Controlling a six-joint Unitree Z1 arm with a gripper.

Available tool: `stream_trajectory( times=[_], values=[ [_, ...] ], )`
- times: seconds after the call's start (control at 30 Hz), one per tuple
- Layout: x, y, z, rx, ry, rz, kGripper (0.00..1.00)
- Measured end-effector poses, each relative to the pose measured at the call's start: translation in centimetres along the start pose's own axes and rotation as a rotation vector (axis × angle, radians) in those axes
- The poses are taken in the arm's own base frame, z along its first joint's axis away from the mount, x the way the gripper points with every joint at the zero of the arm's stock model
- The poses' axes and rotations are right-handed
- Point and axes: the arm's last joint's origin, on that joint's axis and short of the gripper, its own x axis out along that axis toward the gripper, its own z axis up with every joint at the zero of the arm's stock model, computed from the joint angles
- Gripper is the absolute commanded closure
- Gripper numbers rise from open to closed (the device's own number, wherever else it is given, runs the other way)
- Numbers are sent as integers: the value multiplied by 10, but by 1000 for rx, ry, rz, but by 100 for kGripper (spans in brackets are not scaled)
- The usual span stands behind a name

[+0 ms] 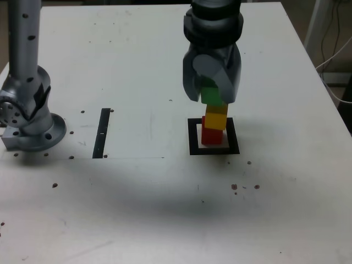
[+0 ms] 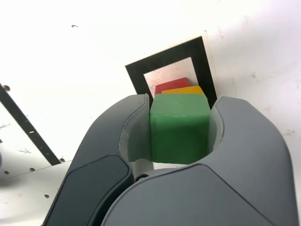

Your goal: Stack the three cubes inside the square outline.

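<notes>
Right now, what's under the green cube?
The green cube, gripped by the gripper, sits over the yellow cube, then the red cube, inside the square outline. Whether green rests on yellow can't be seen.

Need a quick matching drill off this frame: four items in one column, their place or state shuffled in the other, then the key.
Items:
1. red cube
2. yellow cube
3. green cube
4. thin black strip

Places or states:
A. clamped in the end effector, over the yellow cube
B. lying flat on the table, off to the exterior view's left of the square outline
C. bottom of the stack, inside the square outline
D. on top of the red cube

Pairs: 1-C, 2-D, 3-A, 4-B
</notes>
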Motion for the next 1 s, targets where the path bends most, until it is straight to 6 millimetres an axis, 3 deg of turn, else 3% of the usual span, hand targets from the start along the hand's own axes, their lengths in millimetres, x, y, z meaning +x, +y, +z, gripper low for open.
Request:
stream_trajectory(
  times=[0.17, 0.43, 0.6, 0.77, 0.93, 1.0],
  values=[
    [-14, -4, -7, 7, -17, 10, 79],
    [-21, -10, -4, 18, -37, -1, 79],
    [-13, -15, 4, 35, -10, -20, 78],
    [2, -17, 12, 43, 43, -33, 65],
    [3, -17, 12, 46, 63, -32, 59],
    [3, -17, 12, 46, 63, -28, 50]
  ],
)
